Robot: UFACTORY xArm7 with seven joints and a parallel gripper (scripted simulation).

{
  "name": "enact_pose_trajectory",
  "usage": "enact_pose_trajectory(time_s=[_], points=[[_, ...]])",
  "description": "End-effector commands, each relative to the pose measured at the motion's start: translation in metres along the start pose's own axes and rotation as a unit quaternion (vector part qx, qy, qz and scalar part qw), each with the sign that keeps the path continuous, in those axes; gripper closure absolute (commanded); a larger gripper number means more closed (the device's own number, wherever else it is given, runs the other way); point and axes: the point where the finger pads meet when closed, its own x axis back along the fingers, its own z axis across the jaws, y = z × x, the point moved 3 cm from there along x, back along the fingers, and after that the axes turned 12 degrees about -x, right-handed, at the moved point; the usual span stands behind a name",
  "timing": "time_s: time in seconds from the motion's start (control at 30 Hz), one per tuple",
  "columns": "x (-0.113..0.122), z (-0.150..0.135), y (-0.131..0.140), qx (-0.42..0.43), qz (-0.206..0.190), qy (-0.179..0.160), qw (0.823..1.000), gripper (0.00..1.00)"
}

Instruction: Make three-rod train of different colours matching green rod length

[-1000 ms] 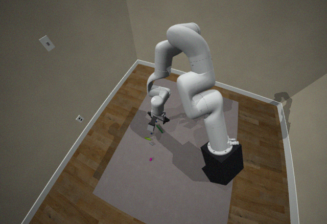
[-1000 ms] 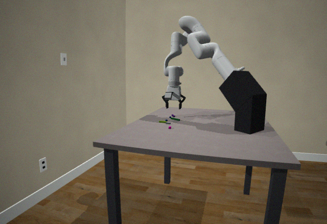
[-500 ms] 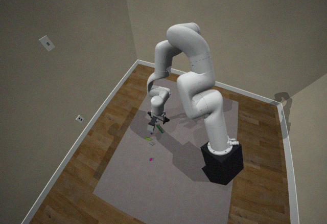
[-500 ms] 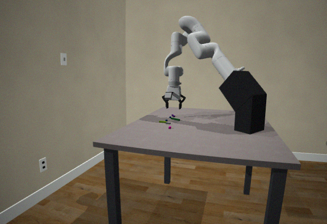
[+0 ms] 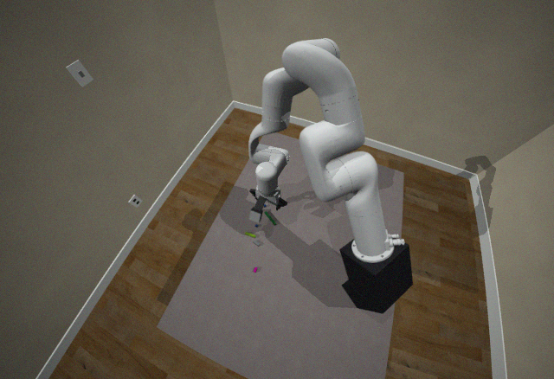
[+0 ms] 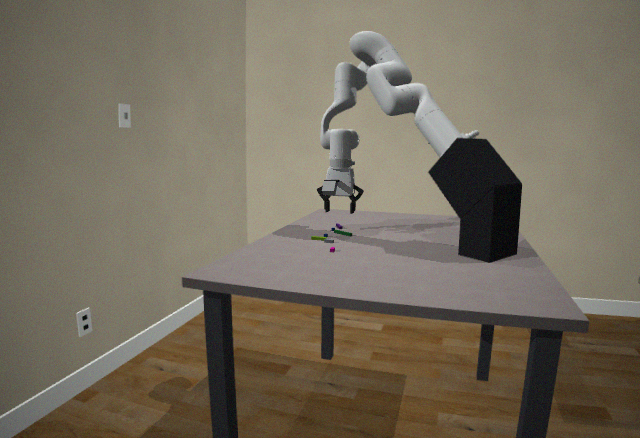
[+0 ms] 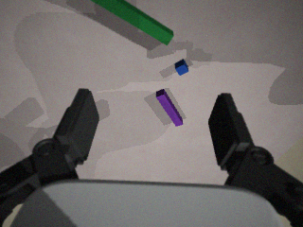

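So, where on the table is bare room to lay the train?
Bare room: the near half of the table, between the magenta rod and the front edge. Crowded: under the open end effector, around the green, purple, blue and lime rods.
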Motion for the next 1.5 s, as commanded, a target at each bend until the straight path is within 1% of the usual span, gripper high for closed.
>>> enact_pose_trajectory(time_s=[0.0, 0.83, 0.9, 0.97, 1.07, 1.27, 1.33, 1.37, 1.47], points=[[0.0003, 0.0006, -0.0003, 0.000, 0.000, 0.001, 1.000, 0.00], [0.0003, 0.0005, -0.0003, 0.005, 0.000, 0.001, 1.000, 0.00], [0.0002, 0.0005, -0.0003, 0.030, 0.000, 0.001, 1.000, 0.00], [0.0001, 0.0004, -0.0003, 0.083, 0.000, 0.001, 0.997, 0.00], [0.0000, 0.0003, -0.0003, 0.119, 0.000, 0.001, 0.993, 0.00], [-0.0003, 0.0001, -0.0003, 0.201, 0.000, 0.001, 0.980, 0.00], [-0.0003, 0.0001, -0.0003, 0.201, 0.000, 0.001, 0.980, 0.00], [-0.0004, 0.0000, -0.0002, 0.241, 0.000, 0.001, 0.971, 0.00], [-0.0006, -0.0001, -0.0002, 0.273, 0.000, 0.001, 0.962, 0.00]])
